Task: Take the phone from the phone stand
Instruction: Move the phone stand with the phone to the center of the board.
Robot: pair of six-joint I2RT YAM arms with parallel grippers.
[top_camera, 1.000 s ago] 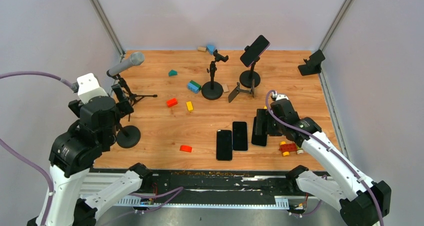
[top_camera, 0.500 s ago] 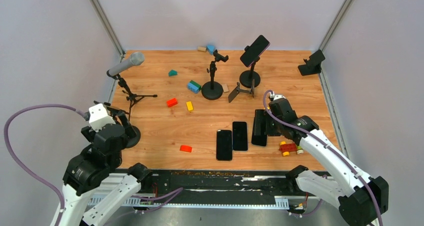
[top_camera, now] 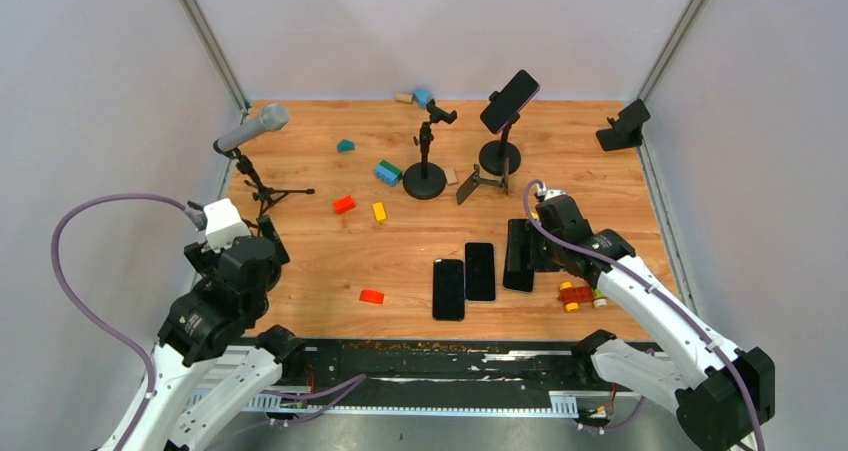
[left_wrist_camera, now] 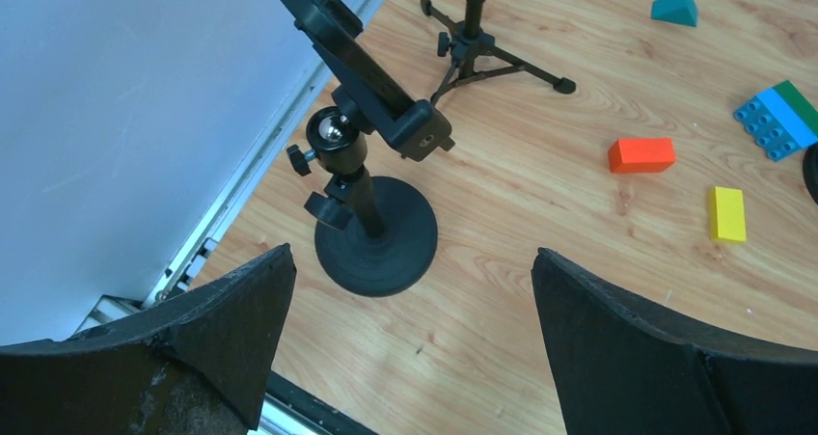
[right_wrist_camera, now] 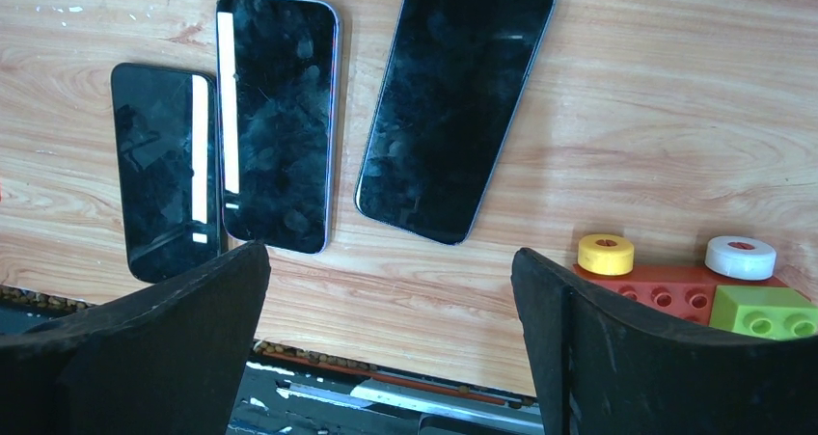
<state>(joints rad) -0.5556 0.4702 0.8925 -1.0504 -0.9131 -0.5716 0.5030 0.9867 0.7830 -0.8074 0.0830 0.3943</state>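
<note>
A black phone sits tilted in the clamp of a phone stand at the back of the table. Three more phones lie flat near the front: one, a second and a third, also in the right wrist view. My right gripper is open and empty just above the third phone; its open jaws show in the right wrist view. My left gripper is open and empty over an empty stand at the left.
A second empty stand stands mid-table. A microphone on a tripod is at the back left. Coloured blocks lie scattered. A toy block car sits by my right gripper. A black holder is at the right wall.
My left arm has moved down toward the empty stand at the left. My right gripper has shifted only slightly over the flat phone.
</note>
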